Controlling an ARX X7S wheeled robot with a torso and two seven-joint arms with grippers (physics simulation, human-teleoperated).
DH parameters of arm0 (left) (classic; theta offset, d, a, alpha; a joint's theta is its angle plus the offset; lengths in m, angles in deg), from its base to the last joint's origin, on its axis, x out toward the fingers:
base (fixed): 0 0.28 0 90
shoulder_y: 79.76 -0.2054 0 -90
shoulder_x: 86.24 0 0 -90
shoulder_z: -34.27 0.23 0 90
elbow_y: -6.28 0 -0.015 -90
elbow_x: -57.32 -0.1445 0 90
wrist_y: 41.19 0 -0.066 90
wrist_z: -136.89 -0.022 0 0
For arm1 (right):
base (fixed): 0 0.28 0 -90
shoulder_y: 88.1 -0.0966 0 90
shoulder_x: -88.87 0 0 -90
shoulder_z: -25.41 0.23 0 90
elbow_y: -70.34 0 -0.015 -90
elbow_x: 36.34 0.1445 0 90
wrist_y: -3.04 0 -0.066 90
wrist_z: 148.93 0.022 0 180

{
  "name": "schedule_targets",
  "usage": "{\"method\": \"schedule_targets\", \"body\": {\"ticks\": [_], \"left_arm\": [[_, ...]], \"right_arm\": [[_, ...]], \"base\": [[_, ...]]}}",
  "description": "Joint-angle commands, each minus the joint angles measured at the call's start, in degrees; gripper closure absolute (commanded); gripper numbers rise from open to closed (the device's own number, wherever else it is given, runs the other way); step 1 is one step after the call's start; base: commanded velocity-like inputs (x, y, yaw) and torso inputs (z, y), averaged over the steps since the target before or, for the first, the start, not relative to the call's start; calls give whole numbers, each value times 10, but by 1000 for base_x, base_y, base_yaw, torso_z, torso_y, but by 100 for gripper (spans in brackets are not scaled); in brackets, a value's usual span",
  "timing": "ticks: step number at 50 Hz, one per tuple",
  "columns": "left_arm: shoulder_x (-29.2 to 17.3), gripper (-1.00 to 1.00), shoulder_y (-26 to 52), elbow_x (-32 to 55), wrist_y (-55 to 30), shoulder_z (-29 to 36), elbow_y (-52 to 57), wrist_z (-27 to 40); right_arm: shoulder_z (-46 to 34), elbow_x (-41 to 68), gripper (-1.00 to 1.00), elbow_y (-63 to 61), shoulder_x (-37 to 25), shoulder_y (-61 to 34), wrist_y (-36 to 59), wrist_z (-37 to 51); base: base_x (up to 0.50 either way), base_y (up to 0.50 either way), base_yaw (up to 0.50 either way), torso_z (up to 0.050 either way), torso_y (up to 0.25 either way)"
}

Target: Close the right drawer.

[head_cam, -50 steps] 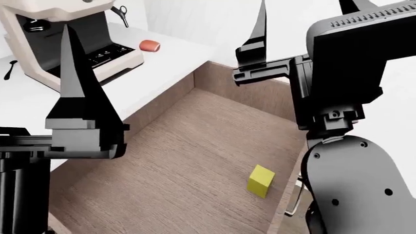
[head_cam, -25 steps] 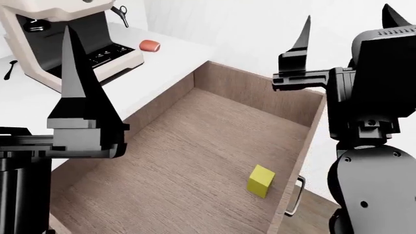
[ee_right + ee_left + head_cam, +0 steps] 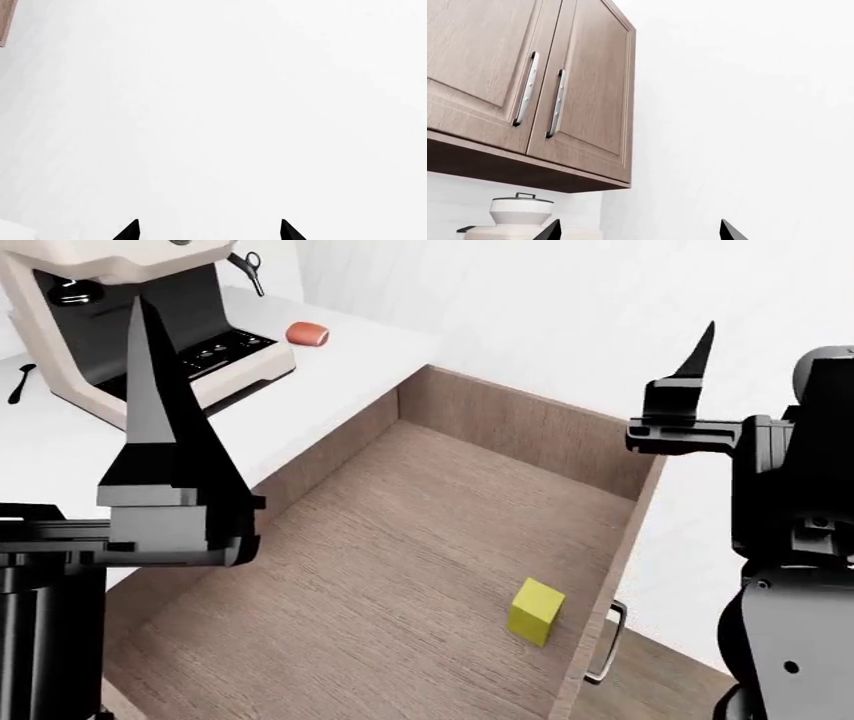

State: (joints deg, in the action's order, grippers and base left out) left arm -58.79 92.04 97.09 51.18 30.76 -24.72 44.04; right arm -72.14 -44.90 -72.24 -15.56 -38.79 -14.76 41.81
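Espresso machine, cream and black, at the counter's far left corner; small red object just beside it on the counter; yellow block on a wood-grain floor; wall cabinet with two metal bar handles; lidded white pot beneath it.

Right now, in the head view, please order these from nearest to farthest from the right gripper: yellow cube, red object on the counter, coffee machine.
From the right gripper:
1. Yellow cube, inside the open drawer.
2. Red object, on the counter behind the drawer.
3. Coffee machine, far left on the counter.
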Motion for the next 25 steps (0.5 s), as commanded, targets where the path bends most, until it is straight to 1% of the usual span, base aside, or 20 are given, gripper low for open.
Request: {"method": "schedule_targets", "body": {"ticks": [1,10,25], "left_arm": [[-1,-100,-5,-3,0,0,1,1],[0,-100,-7,-5,0,1,3,4],[3,-100,-3,1,-2,-2,0,0]], "right_arm": [[35,2,-100,19,-4,27,-12,0],[69,6,-100,47,-1,57,-41,2],[82,11,-100,62,2,72,-53,4]], "base": [[0,0,0,0,0],[0,0,0,0,0],[0,0,0,0,0]]}}
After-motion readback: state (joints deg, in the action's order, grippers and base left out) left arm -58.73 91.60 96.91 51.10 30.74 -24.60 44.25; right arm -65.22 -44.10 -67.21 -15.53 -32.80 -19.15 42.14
